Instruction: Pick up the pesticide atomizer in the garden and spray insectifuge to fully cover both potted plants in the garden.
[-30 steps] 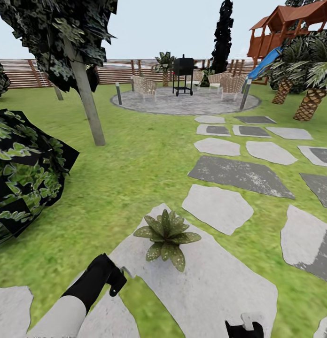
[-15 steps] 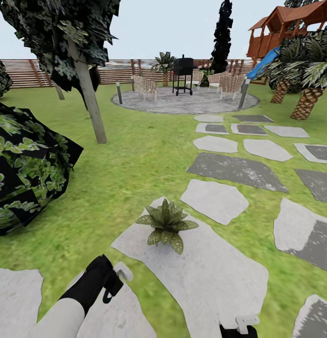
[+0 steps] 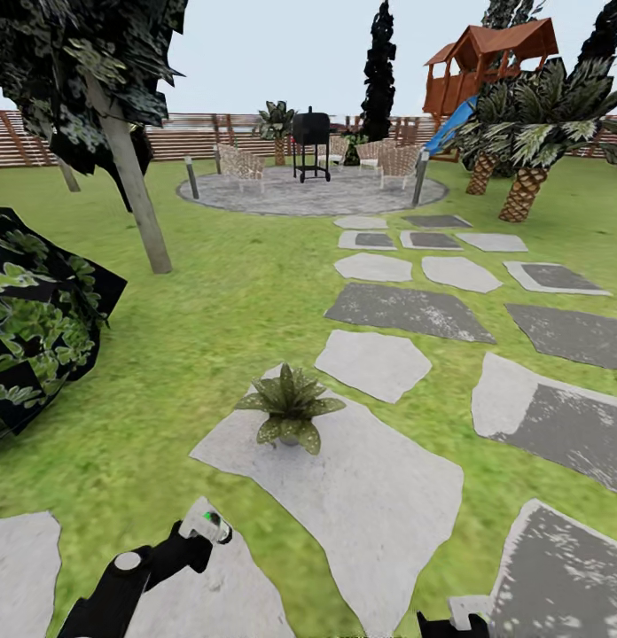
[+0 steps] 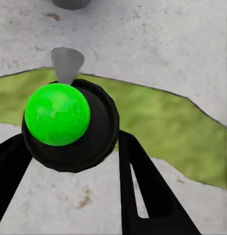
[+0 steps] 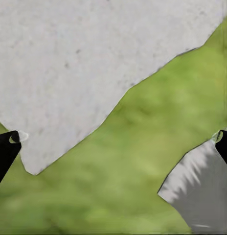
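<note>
Left gripper [image 4: 69, 161] clamped on the black, green-capped, grey-nozzled atomizer [image 4: 69, 122]: light, rigid, slippery; grip the body. Right gripper [image 5: 113, 142] spread, empty. Speckled potted plant [image 3: 291, 409] just beyond the atomizer.

1. You get bright, even daylight across the lawn [image 3: 229, 301]; no sun or single light source shows.
2. Shadows are faint: the potted plant [image 3: 291, 408] casts almost none on its slab [image 3: 370, 496].
3. Dark patches mottle several stepping slabs [image 3: 406, 310].
4. The fence [image 3: 202, 137] and patio [image 3: 308, 190] look soft and slightly smeared.
5. In your right wrist view the grass [image 5: 143, 171] is blurred.
6. The green ball [image 4: 57, 113] in your left wrist view carries a mild sheen, no harsh glare.
</note>
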### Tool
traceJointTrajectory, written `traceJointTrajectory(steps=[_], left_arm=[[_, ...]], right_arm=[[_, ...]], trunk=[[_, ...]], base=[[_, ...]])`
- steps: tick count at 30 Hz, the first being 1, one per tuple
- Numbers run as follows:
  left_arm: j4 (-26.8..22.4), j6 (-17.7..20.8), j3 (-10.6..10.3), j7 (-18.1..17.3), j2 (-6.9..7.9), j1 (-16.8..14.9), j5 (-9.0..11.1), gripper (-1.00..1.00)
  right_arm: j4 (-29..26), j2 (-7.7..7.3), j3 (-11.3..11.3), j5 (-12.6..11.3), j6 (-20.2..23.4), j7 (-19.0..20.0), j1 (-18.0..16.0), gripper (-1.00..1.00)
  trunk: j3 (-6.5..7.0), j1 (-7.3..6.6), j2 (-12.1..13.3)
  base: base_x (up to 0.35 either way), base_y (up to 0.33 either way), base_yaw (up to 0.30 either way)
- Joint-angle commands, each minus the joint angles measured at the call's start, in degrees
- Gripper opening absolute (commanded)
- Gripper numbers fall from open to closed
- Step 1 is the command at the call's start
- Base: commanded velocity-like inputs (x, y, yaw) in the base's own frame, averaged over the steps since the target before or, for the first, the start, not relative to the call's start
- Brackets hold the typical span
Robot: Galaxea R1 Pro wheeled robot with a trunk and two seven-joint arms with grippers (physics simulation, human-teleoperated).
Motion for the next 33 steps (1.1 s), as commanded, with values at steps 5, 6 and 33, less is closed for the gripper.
traceJointTrajectory(steps=[5, 6, 33], left_arm=[[1.4, -2.3, 0.8, -0.6, -0.1, 0.3, -0.8, -1.0], [1.6, -2.3, 0.7, -0.6, -0.17, 0.3, -0.9, -1.0], [8.5, 4.8, -9.8, -9.1, -0.49, -3.9, -11.1, -1.0]], right_arm=[[-0.1, -0.17, -0.7, 0.2, -0.2, 0.2, 0.0, 1.0], [-0.1, -0.22, -0.7, 0.2, -0.2, 0.2, 0.0, 1.0], [-21.9, -1.32, 9.9, 15.0, 0.0, 19.1, -0.8, 1.0]], trunk=[[-0.04, -0.01, 0.0], [-0.04, -0.01, 0.0], [-0.04, -0.01, 0.0]], base=[[-0.003, 0.0, -0.268], [0.0, 0.0, -0.268], [0.0, 0.0, -0.155]])
